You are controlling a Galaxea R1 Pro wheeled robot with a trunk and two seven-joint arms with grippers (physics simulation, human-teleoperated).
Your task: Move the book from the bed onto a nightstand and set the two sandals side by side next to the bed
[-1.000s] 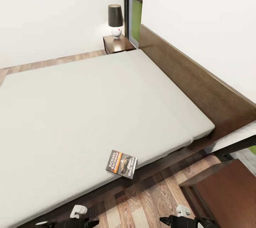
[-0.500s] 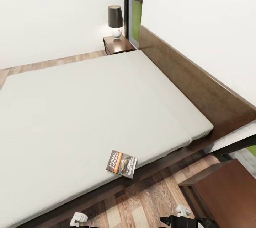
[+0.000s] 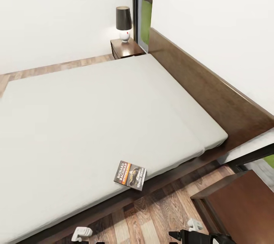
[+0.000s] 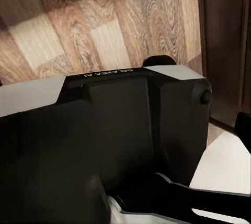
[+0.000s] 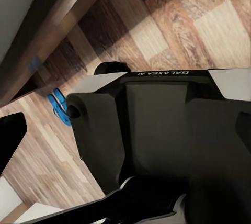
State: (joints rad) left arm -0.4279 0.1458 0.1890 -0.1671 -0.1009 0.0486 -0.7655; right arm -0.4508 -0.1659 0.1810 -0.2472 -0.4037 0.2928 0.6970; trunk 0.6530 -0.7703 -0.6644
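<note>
The book (image 3: 130, 175) lies flat on the pale mattress of the bed (image 3: 95, 114), close to its near edge. One nightstand (image 3: 125, 48) stands far off beside the headboard; the other (image 3: 243, 204) is at the near right. In the right wrist view a bright blue sandal (image 5: 59, 106) lies on the floor by the bed frame, and another blue spot (image 5: 34, 63) shows under the frame. My right gripper (image 3: 177, 235) hangs low over the floor, its fingertips (image 5: 10, 135) spread wide and holding nothing. My left gripper's fingertip (image 4: 243, 129) is also far out to one side, open.
A lamp (image 3: 123, 22) with a dark shade stands on the far nightstand. The dark wooden headboard (image 3: 205, 84) runs along the right wall, with a tall window (image 3: 144, 8) behind it. Wood plank floor (image 3: 160, 213) lies between me and the bed frame. My own dark gripper bodies block much of both wrist views.
My left arm has sunk lower toward the bottom edge of the head view. The view has shifted very slightly; the book and bed have not moved.
</note>
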